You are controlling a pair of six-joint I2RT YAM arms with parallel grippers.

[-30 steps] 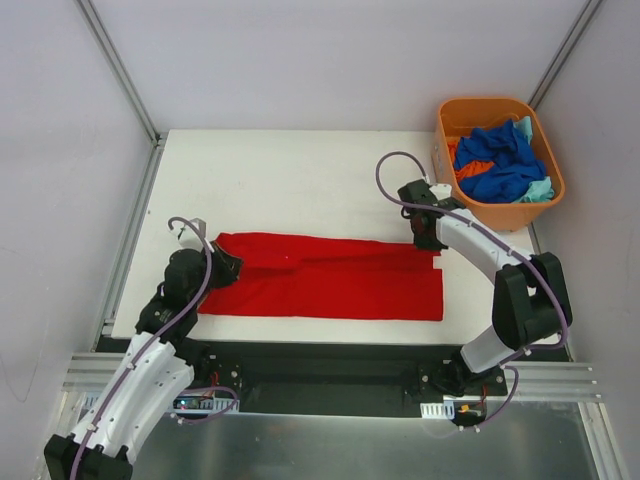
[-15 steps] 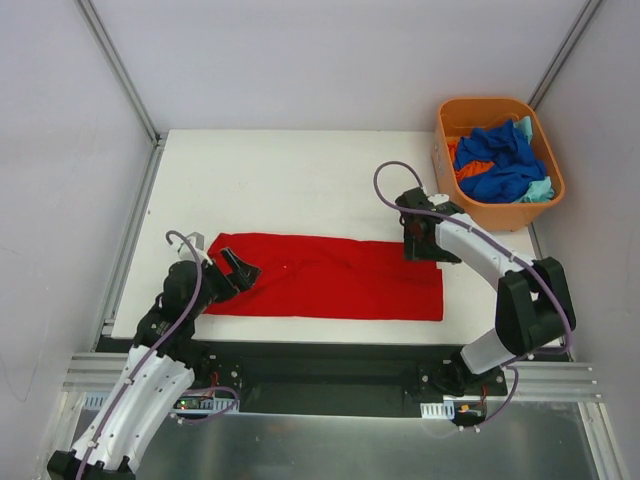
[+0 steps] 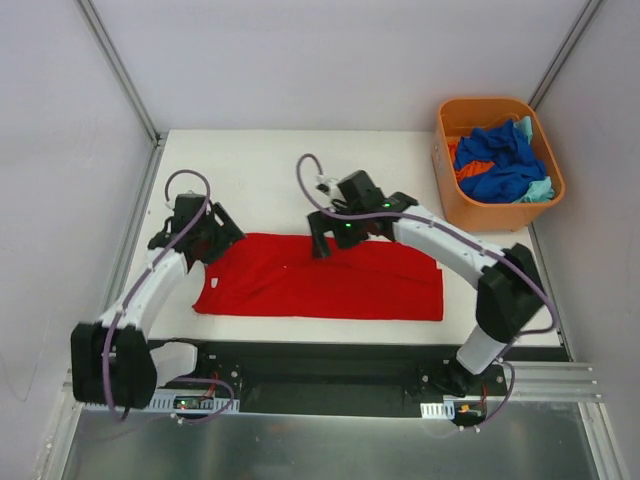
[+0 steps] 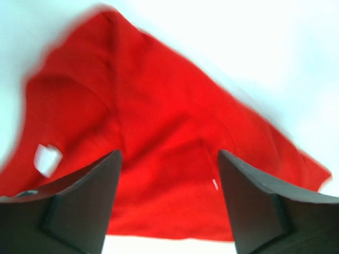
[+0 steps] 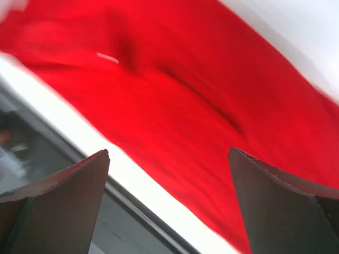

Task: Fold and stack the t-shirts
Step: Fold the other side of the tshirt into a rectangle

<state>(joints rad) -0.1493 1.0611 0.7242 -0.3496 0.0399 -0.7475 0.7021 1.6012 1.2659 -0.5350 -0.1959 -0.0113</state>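
A bright red t-shirt (image 3: 330, 280) lies on the white table as a long folded strip, left to right. My left gripper (image 3: 212, 238) hovers open over its far left corner; in the left wrist view the red cloth (image 4: 159, 132) fills the space below the spread fingers (image 4: 85, 206), with nothing between them. My right gripper (image 3: 328, 242) hangs open above the middle of the shirt's far edge, and the right wrist view shows the red shirt (image 5: 212, 106) under wide fingers (image 5: 275, 201). More t-shirts, royal blue (image 3: 500, 165), orange (image 3: 470, 172) and pale teal (image 3: 541, 190), lie bunched in a tub.
The rigid orange plastic tub (image 3: 452, 205) stands at the table's far right corner. The table's near edge (image 3: 320, 330) meets a black rail that carries both arm bases. White walls and metal posts enclose the table on the left, right and rear.
Both grippers went from shut to open and let go of the red shirt. The left gripper moved toward the shirt's far left corner. The right gripper swept left from the right end to the middle.
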